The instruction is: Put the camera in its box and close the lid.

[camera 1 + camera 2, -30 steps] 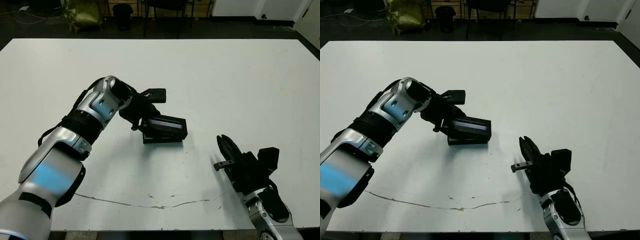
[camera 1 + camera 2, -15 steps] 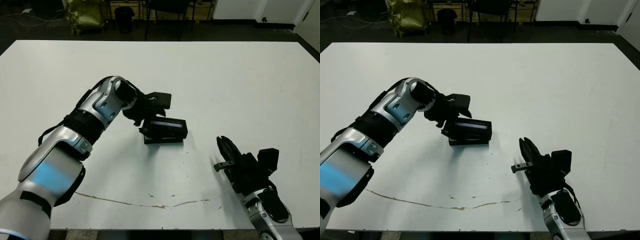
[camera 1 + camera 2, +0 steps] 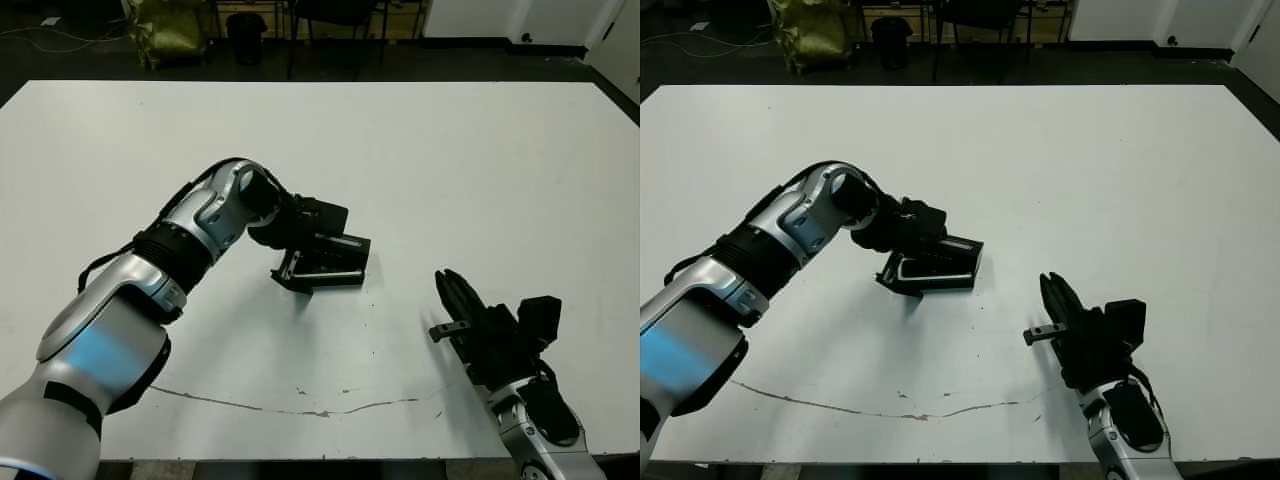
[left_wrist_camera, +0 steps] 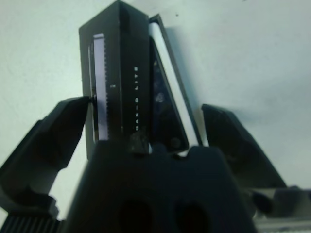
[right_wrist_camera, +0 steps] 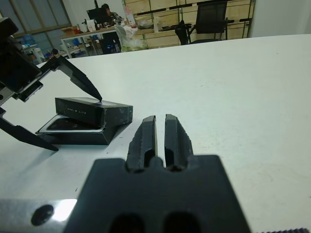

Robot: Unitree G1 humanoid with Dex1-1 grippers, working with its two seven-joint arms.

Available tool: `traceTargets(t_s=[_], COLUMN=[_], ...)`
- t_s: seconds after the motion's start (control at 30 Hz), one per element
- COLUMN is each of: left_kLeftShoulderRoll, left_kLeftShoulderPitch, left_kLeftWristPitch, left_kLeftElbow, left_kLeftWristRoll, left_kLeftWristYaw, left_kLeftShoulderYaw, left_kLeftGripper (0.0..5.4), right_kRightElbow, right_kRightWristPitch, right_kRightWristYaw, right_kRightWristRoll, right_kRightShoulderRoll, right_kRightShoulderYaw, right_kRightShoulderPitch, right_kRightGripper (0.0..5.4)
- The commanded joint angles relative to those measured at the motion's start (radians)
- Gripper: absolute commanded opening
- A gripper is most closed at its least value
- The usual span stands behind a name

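While the lid is sitting crooked on the box near the middle of the counter, I am seeing the camera lying inside. My left end effector is straddling the pair with fingers spread, one fingertip touching the lid's top. My right end effector is hovering clenched and empty toward the counter's near right corner.

lid askew on box, mid worktop, left tool straddling them, right tool well apart at front right
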Motion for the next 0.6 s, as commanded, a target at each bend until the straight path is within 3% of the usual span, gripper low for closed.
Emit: traceTargets(t_s=[0.03,0.33,0.5,0.6], left_kLeftShoulderRoll=[0.006,0.01,0.013,0.017], left_kLeftShoulderPitch=[0.093,0.088,0.081,0.069], left_kLeftWristPitch=[0.039,0.029,0.043,0.05], left_kLeftElbow=[0.049,0.047,0.038,0.029], left_kLeftWristRoll=[0.03,0.023,0.013,-0.003], left_kLeftWristYaw=[-0.056,-0.06,-0.063,-0.085], left_kLeftShoulderYaw=[-0.043,-0.033,-0.02,-0.009], left_kLeftGripper=[5.39,5.39,5.39,5.04], right_kRightElbow=[0.02,0.021,0.042,0.033], right_kRightWristPitch=[0.003,0.012,-0.021,-0.01], right_kRightWristYaw=[0.011,0.005,0.016,0.01], right_kRightWristRoll=[0.003,-0.004,-0.008,-0.016], right_kRightShoulderRoll=[-0.008,-0.004,-0.006,-0.013], right_kRightShoulderYaw=[-0.007,-0.006,-0.006,-0.004], right_kRightShoulderPitch=[0.008,0.008,0.006,0.005], right_kRightGripper=[0.0,0.0,0.0,0.0])
